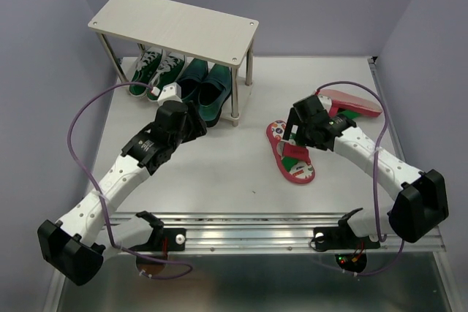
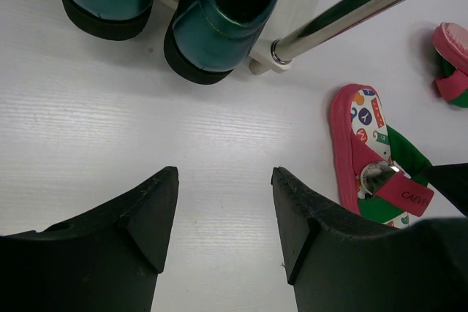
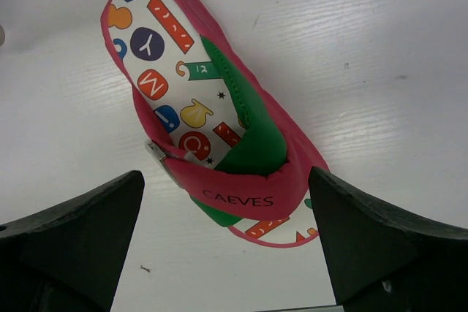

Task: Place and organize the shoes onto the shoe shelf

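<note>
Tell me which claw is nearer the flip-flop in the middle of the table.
Right. The right claw is open directly above the flip-flop, straddling it. The left claw is by the loafers under the shelf, flip-flop off to its right.

"CAEVES" on flip-flop [image 3: 248, 144] red strap [image 3: 238, 199] (footbed [image 3: 172, 78] prints letters, "Y" clearest).

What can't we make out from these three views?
- Top view: the shelf board covers the toes of the sneakers and loafers.
- Top view: the right gripper overlaps the near flip-flop; its arm hides part of the far flip-flop.
- Left wrist: the top edge cuts off the loafers, the right edge the far flip-flop.
- Right wrist: only the near flip-flop shows.
</note>
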Controlling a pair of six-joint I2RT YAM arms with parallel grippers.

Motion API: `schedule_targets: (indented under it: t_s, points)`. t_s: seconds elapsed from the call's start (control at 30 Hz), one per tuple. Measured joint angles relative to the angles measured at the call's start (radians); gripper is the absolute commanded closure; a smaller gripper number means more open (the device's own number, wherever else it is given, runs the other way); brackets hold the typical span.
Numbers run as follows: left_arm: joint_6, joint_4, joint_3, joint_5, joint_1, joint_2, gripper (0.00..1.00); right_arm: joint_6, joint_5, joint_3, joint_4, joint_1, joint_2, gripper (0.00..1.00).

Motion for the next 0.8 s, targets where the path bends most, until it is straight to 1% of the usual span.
schedule_targets:
  t_s: [0.17, 0.4, 0.5, 0.6, 0.7, 0.8]
  points:
    - [0.0, 0.0, 0.0, -0.005, 0.0, -0.019, 0.36, 0.015, 0.006, -0.02, 0.033, -0.013, 0.012, 0.0]
    - [0.0, -0.006, 0.0, -0.009, 0.0, -0.032, 0.36, -0.086, -0.076, -0.024, 0.176, -0.048, 0.142, 0.0]
    - [0.0, -0.01, 0.0, -0.015, 0.0, -0.048, 0.36, -0.138, -0.159, -0.02, 0.229, -0.055, 0.219, 0.0]
    - [0.0, -0.013, 0.0, -0.021, 0.0, -0.061, 0.36, -0.218, -0.294, -0.013, 0.256, -0.06, 0.269, 0.0]
    - [-0.002, -0.016, 0.0, -0.024, 0.0, -0.066, 0.36, -0.289, -0.394, -0.012, 0.278, -0.06, 0.273, 0.0]
    - [-0.005, -0.017, 0.0, -0.024, 0.0, -0.065, 0.36, -0.366, -0.492, -0.008, 0.292, -0.019, 0.272, 0.0]
